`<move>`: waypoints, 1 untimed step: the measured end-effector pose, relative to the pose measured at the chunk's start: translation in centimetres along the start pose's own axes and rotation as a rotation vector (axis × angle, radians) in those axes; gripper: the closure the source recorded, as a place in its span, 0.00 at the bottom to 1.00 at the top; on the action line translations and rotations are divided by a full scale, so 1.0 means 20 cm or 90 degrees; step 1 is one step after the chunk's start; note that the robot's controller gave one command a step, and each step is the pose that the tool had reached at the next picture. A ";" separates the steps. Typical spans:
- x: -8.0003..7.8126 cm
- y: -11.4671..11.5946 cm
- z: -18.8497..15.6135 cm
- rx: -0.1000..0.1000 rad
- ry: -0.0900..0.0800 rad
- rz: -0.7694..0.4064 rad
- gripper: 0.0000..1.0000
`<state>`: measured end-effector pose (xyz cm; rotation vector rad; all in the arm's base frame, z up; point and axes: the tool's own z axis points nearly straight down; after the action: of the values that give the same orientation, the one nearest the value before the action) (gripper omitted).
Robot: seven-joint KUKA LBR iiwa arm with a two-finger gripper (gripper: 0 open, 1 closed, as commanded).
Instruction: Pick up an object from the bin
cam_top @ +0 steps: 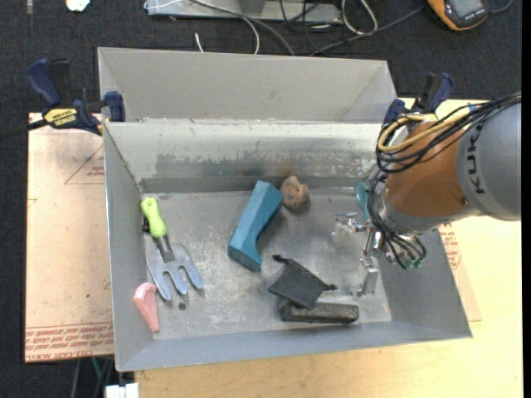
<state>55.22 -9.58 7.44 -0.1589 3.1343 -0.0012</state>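
Note:
My gripper hangs low over the right side of the bin, its fingers open and nothing between them. One fingertip points down toward the front, just right of a dark brown bar lying by the front wall. A black crumpled piece rests partly on that bar, to the left of the gripper. Farther left, a blue wedge-shaped block lies slanted in the middle of the bin.
A brown lumpy ball sits near the back wall beside the blue block's top end. At the left lie a small garden fork with a green handle and a pink piece. The arm enters from the right, with cables over it.

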 end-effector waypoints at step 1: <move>0.08 0.15 0.02 -0.003 0.002 0.056 0.00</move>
<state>53.35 -6.81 6.95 -0.0199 3.1420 0.0062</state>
